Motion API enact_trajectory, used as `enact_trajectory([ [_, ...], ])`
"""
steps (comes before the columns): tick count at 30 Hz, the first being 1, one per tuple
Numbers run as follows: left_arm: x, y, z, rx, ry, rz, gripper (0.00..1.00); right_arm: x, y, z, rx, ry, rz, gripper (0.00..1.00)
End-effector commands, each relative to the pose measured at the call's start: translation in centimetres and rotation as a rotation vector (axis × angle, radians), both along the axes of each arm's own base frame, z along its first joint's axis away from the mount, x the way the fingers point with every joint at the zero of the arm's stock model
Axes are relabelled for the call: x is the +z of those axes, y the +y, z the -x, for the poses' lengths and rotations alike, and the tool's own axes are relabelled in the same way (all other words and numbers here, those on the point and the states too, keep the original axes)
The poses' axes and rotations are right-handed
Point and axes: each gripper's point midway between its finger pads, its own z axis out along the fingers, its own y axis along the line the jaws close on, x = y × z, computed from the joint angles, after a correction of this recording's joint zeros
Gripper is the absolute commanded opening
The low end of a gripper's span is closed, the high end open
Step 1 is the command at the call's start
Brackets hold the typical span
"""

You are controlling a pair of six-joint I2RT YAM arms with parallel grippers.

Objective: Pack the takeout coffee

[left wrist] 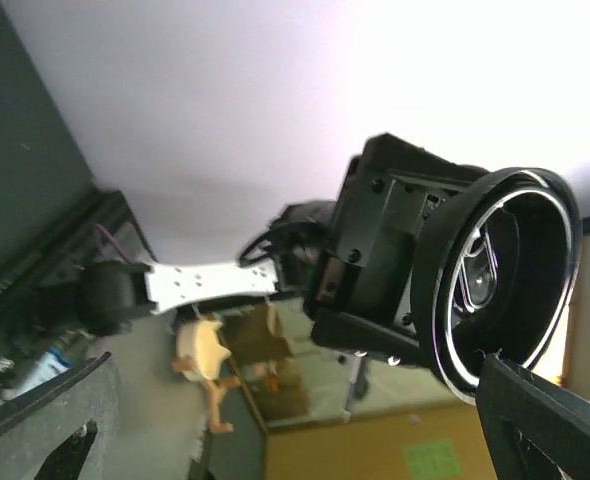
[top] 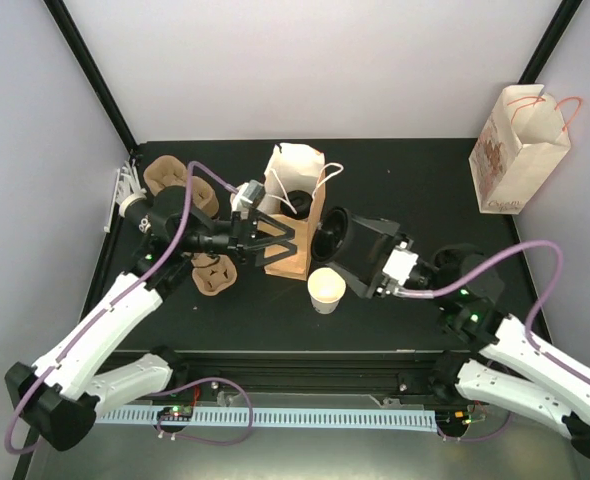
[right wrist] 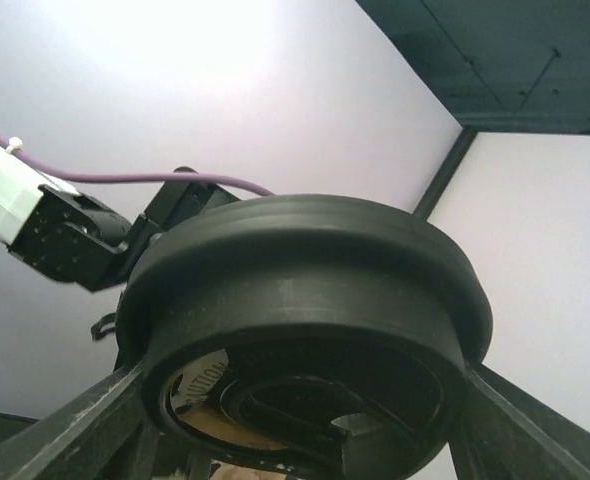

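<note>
Filling the right wrist view, the black lid point(right wrist: 305, 290) is the closest thing, clamped by its rim between the right gripper's point(top: 335, 238) two fingers point(right wrist: 70, 435), which press on opposite sides of it. It is held on edge, not flat: from above its round face is turned toward the left arm, its axis roughly level with the table, and in the left wrist view its hollow side with a bright ring inside faces that camera. It hangs above the table, just beside the brown paper bag point(top: 290, 260) and just beyond the white paper cup point(top: 326, 288). That cup stands upright on the black table point(top: 425, 190) with its mouth open to the top and no lid on it, close to the near corner of the bag; its lower wall is visible from above. The left gripper point(top: 287, 236) is spread wide with nothing between its fingers, its tips at the bag's left side. Something dark shows in the bag's mouth, but I cannot tell what. One moulded-pulp cup carrier point(top: 215, 275) lies half hidden under the left arm, another point(top: 168, 175) sits near the far left corner by the table edge. To the right, a broad stretch of dark table lies open as far as the white printed bag point(top: 515, 150), which stands at the far right edge. The right wrist view is cut off below the lid.
</note>
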Motion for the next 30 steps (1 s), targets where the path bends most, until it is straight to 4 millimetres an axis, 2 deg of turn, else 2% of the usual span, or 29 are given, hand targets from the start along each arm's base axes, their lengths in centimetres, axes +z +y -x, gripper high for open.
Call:
enact_trajectory([
  [1,-0.8,2.7,-0.4,0.132,-0.128,-0.106,0.99,-2.2,-2.1,-0.1,-0.059,0.162,0.075,0.71],
  [7,-2.5,6.5,-1.4,0.312,-0.198,-0.189,0.99,-6.5,-4.1,0.8,-0.046,0.472,0.162,0.71],
  [8,-3.9,8.1,-1.8,0.398,-0.268,-0.305,0.99,-9.2,-4.4,0.2,-0.069,0.721,0.192,0.71],
  [14,-7.2,10.3,-2.1,0.491,-0.341,-0.491,0.99,-15.3,-4.4,-0.3,-0.163,1.168,0.298,0.71],
  [18,-9.8,9.9,-1.7,0.477,-0.31,-0.487,0.99,-19.0,-5.2,-0.2,-0.265,1.366,0.369,0.71],
  [22,-12.9,9.1,-1.3,0.465,-0.266,-0.502,0.99,-21.8,-6.2,0.2,-0.369,1.5,0.457,0.71],
  [30,-17.6,6.9,-0.4,0.501,-0.317,-0.489,0.98,-25.7,-7.4,0.3,-0.556,1.594,0.706,0.72],
])
